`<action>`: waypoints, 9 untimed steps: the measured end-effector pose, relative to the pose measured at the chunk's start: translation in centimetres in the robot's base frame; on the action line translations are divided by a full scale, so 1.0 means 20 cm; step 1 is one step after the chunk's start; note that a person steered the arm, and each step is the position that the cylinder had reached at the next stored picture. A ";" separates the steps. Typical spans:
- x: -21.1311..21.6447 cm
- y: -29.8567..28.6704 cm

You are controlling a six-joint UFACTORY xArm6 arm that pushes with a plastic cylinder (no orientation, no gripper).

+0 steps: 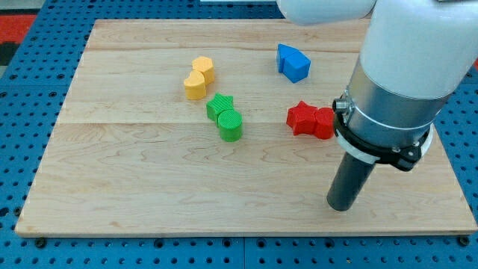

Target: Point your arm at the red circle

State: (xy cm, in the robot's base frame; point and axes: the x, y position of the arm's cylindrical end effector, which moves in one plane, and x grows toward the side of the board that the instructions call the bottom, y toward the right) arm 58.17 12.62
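Note:
A red circle (324, 124) lies right of the board's middle, touching a red star (301, 117) on its left. The arm's wide body hides the circle's right edge. My tip (343, 208) rests on the wooden board (149, 172), below and slightly right of the red circle, about a block's width or two away and not touching it.
A green star (219, 106) touches a green circle (231, 125) near the board's middle. Two yellow blocks (199, 78), one of them heart-shaped, sit together up and to the left of them. A blue block (293, 62) lies near the top, above the red star.

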 end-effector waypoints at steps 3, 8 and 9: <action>0.00 0.12; -0.18 0.41; -0.41 0.48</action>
State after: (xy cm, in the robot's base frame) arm 50.00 22.14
